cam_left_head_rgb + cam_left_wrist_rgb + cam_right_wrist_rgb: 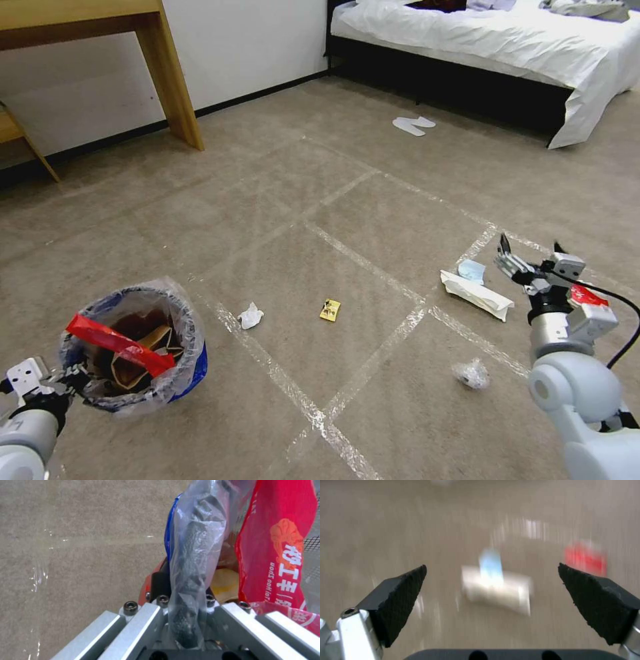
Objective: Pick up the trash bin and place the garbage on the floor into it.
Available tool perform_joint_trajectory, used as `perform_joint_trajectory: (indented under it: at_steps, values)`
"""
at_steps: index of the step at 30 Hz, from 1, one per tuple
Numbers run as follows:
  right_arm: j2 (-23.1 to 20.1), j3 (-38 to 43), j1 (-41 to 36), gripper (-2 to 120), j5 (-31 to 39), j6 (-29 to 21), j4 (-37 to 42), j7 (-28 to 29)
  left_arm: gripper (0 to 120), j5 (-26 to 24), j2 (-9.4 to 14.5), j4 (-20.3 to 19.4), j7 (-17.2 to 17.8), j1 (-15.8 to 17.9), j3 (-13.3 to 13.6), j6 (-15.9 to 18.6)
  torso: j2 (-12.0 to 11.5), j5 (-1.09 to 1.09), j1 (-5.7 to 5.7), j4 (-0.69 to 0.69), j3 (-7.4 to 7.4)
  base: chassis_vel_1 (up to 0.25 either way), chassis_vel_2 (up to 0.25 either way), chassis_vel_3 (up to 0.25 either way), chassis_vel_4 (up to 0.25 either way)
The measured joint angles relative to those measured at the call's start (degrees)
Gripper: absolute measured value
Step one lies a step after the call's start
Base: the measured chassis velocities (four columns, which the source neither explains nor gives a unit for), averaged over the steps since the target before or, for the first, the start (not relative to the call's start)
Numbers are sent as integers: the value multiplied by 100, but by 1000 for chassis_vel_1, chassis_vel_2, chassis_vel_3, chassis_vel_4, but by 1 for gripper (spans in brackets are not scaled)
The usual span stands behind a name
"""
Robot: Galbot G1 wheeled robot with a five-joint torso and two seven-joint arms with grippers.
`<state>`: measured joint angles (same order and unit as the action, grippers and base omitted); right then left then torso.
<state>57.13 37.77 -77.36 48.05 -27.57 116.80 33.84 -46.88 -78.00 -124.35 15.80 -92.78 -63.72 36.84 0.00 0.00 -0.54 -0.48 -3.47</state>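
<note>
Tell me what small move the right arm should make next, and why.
Probably lower the right tool onto the white packet. Its fingers are spread wide with the packet and the blue mask lying on the floor between them in the right wrist view. The left tool already holds the trash bin by its rim, ready to receive it.

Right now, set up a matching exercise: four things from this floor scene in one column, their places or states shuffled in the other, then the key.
1. round blue trash bin
2. tiny yellow wrapper
3. long white packet
4. right gripper

A. open above the floor
B. alone on carpet, mid-floor
C. held by the left gripper
D. beside the blue mask

Pairs: 1-C, 2-B, 3-D, 4-A
</note>
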Motion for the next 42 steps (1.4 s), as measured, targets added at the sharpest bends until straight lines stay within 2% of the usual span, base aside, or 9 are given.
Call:
perform_joint_trajectory:
  at_steps: [1, 2, 8, 11, 17, 22, 32, 34, 42]
  values:
    - [-62, -77, -14, 100, 558, -498, -162, 331, 0, 3, 0, 15, -6, 5, 2, -1, 0, 0, 0, 1, 0, 0, 0, 0, 0]
    - [-98, -146, -21, 100, 781, -726, -361, 500, 0, 12, 0, 31, -7, 11, 2, -7, 0, 0, 0, 1, 0, 0, 0, 0, 0]
    - [-149, -423, 17, 100, 1005, -1060, -1053, 718, 0, 24, 12, 78, -34, 16, 1, -29, 0, 1, 0, 0, 0, 0, 0, 0, 0]
    - [-59, -786, 344, 100, 1108, -1500, -2002, 807, 0, 52, 17, 123, -54, 26, 8, -46, 0, 1, 0, 1, 0, 0, 0, 0, 0]
    - [99, -1104, 613, 100, 972, -1539, -2736, 710, 0, 77, -17, 142, -58, 57, 53, -49, 0, -2, 0, 0, 0, 0, 0, 0, 0]
    - [325, -1402, 988, 100, 634, -1514, -3371, 301, 0, 86, -27, 166, -65, 45, 52, -50, 0, -2, 0, 1, -1, 0, 0, 0, 0]
    - [431, -1645, 1369, 100, 338, -1397, -3570, -58, 0, 82, -14, 223, -65, 40, 6, -69, 0, -2, 0, 0, 0, 0, 0, 0, 0]
    - [462, -1772, 1576, 100, 88, -1249, -3805, -269, 0, 84, -21, 247, -65, 36, -6, -80, 0, -1, 0, 0, 0, 0, 0, 0, 0]
    - [558, -1989, 1964, 100, -45, -1166, -4264, -395, 0, 85, -9, 250, -51, 6, -38, -87, 0, 0, -1, 1, 0, 0, 0, 0, 0]
